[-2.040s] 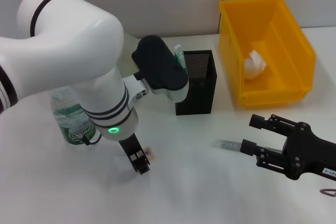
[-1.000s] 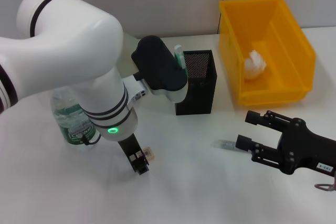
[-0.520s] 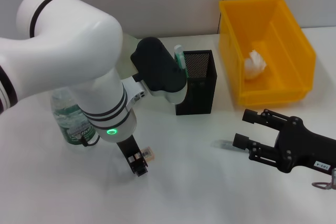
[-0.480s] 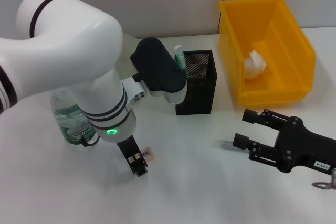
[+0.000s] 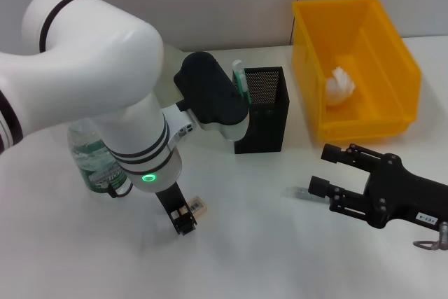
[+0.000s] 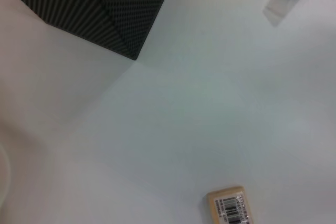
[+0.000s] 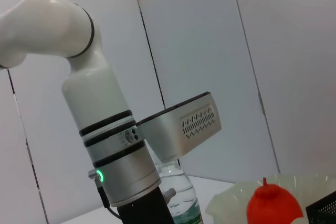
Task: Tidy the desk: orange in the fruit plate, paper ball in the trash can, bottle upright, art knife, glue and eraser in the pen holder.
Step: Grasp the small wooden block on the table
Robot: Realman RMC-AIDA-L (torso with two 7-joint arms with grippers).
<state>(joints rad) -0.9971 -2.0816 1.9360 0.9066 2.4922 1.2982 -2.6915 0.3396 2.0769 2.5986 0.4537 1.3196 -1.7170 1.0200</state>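
A tan eraser [image 5: 198, 206] with a barcode label lies on the white desk, also seen in the left wrist view [image 6: 230, 209]. My left gripper [image 5: 181, 218] hangs just beside it, close to the desk. A grey art knife [image 5: 299, 192] lies right of centre; my right gripper [image 5: 323, 171] stands open next to it, its lower finger near the knife's end. The black mesh pen holder [image 5: 263, 110] holds a green-and-white glue stick [image 5: 238, 75]. The bottle [image 5: 94, 159] stands upright. The paper ball [image 5: 339, 87] lies in the yellow trash can [image 5: 392, 61]. The orange [image 7: 275, 205] sits in the fruit plate [image 7: 304, 184].
My bulky white left arm [image 5: 119, 82] covers the desk's back left and hides most of the fruit plate in the head view. The trash can stands at the back right, behind the right gripper.
My right gripper has slid only very slightly left, still close to the art knife. The left gripper has stayed in place beside the eraser.
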